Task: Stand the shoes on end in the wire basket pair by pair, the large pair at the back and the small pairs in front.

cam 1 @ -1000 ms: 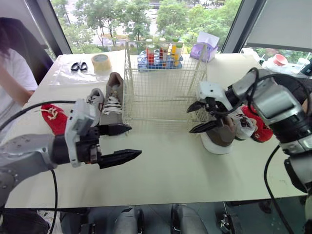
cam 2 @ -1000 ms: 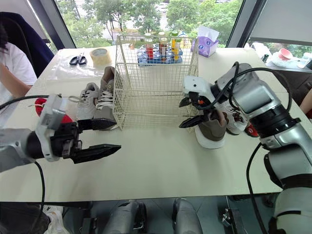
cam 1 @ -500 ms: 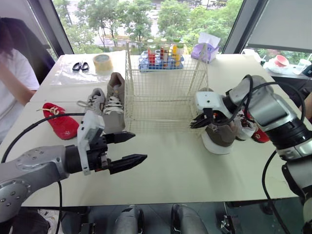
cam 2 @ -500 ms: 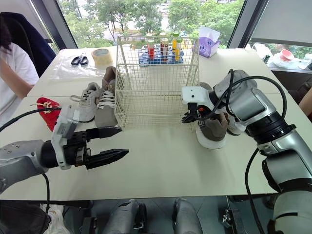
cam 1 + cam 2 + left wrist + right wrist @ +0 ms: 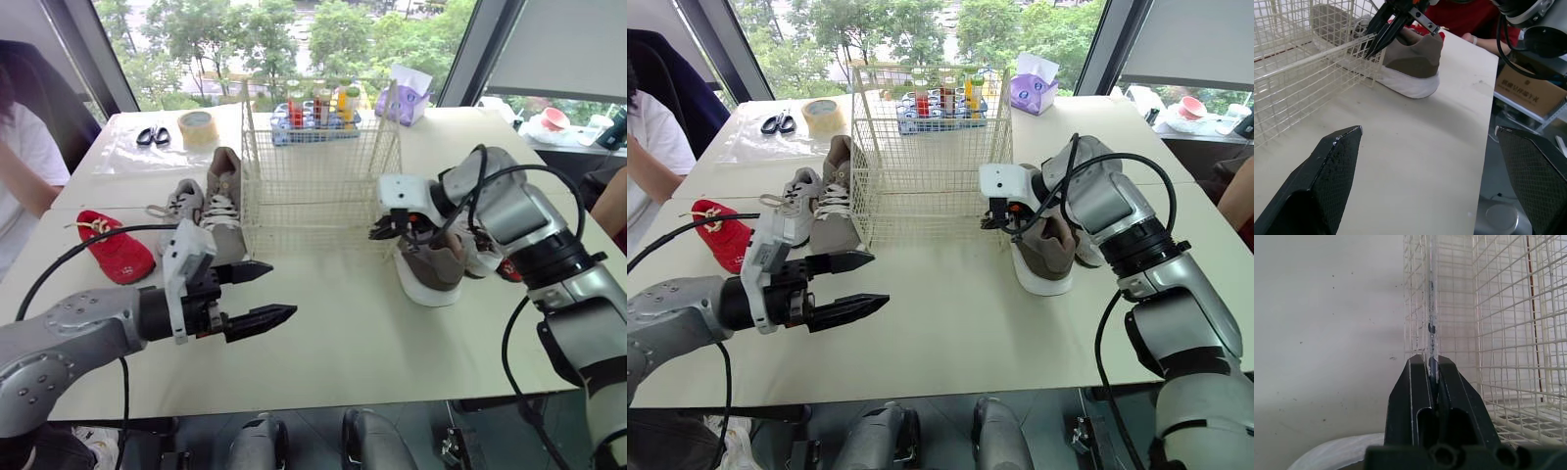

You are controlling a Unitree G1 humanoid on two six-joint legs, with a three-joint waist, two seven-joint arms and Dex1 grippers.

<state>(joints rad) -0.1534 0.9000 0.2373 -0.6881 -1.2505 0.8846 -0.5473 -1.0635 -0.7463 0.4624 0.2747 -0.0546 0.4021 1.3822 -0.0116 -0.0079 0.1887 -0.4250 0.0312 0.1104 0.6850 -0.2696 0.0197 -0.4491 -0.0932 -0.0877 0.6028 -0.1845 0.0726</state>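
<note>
Pale table point(image 5: 343, 343) carries the wire basket point(image 5: 318, 186), with no shoes seen inside. Right claw point(image 5: 380, 231) is pinched shut at the basket's corner, whether on wire is unclear. Brown shoe point(image 5: 436, 264) lies flat just below it, nearest this arm. Left claw point(image 5: 282, 290) gapes wide, empty, well apart.

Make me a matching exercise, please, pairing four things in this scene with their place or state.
Things:
1. left gripper
2. right gripper
3. red shoe
4. scissors

Place or state:
A. shut on a corner wire of the wire basket
B. beside the tape roll, at the far left
C. open, over bare table
D. lying flat, left of the small grey shoe

Pairs: 1-C, 2-A, 3-D, 4-B.
</note>
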